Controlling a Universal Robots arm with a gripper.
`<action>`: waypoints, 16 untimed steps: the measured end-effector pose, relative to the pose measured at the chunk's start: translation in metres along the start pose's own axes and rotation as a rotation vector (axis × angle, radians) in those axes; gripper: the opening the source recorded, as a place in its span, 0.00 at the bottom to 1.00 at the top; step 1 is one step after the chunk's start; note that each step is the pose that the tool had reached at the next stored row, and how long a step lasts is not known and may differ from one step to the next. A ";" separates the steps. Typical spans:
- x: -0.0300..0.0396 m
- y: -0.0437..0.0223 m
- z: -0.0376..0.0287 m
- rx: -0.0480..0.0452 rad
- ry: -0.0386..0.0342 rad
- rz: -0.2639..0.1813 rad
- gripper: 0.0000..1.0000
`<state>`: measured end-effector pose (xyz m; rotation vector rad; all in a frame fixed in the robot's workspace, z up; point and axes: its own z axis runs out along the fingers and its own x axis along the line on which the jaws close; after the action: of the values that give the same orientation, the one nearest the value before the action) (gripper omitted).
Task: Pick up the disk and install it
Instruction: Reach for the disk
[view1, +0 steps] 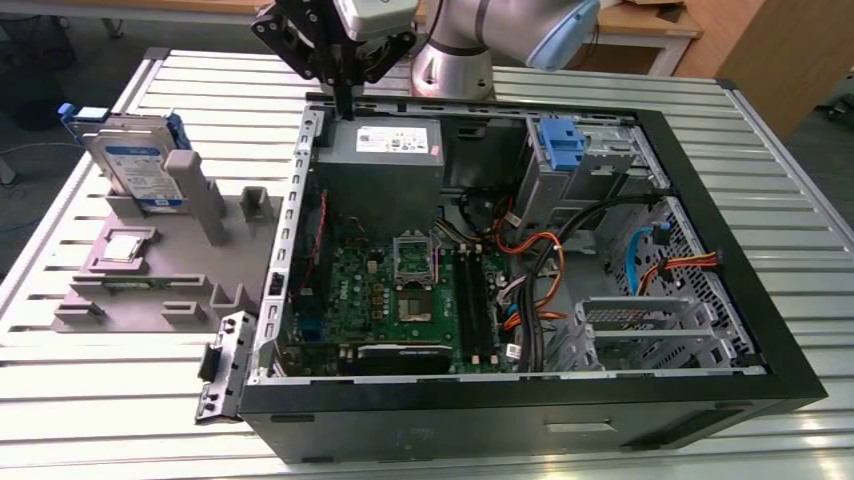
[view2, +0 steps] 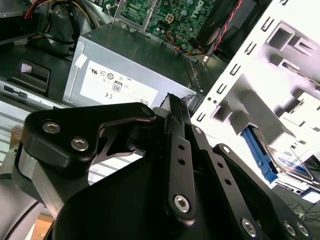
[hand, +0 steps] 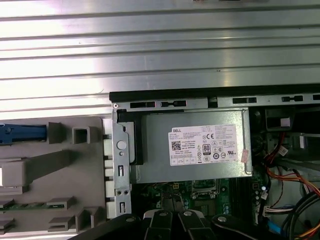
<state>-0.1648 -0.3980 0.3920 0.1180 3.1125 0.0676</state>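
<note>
Nearest you, the open black computer case (view1: 534, 420) lies on the ribbed metal surface (view1: 107, 400). Further back, at the exterior view's left, the flat silver disk with blue rails (view1: 140, 165) stands upright in a grey plastic fixture (view1: 147, 270). Farthest, your black tool (view1: 350, 110) hangs over the grey power supply (view1: 387, 145), fingers pressed together, empty.

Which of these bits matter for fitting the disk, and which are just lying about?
For the job:
- disk, standing in the grey holder
- end effector, near the power supply
- open computer case

Just there:
- processor chip on the holder
- green circuit board inside the case
</note>
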 end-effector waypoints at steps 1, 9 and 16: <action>0.0003 0.0000 0.0000 0.0000 0.0000 0.000 0.10; 0.0022 -0.0002 0.0002 -0.0001 0.0000 0.000 0.10; 0.0037 -0.0003 0.0003 -0.0001 -0.0001 0.000 0.10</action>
<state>-0.1685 -0.3980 0.3916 0.1179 3.1124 0.0677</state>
